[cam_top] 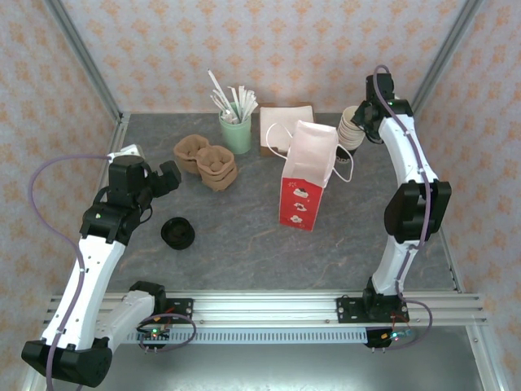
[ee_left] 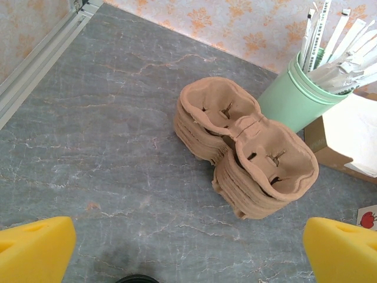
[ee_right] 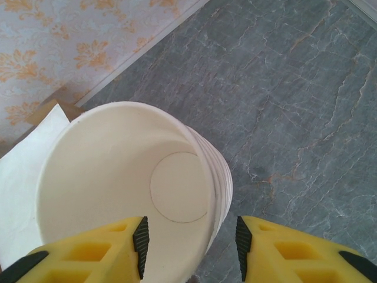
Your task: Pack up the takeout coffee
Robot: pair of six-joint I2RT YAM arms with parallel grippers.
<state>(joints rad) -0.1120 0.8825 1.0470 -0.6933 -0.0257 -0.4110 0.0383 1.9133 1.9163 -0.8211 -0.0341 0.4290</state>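
- The takeout coffee stands upright on the grey surface, well apart from the red-and-white paper bag on its right.
- The left jaws are wide open and hold nothing, near the cardboard cup carriers.
- The right jaws are open over the stack of cream cups, with its rim between them.

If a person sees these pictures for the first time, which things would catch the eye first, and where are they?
The tall red-and-white paper bag stands upright mid-table, with the small dark paper cup with a round black lid to its left, near the left arm. At the far right, the right gripper, its yellow fingers apart, hangs over a stack of cream paper cups.
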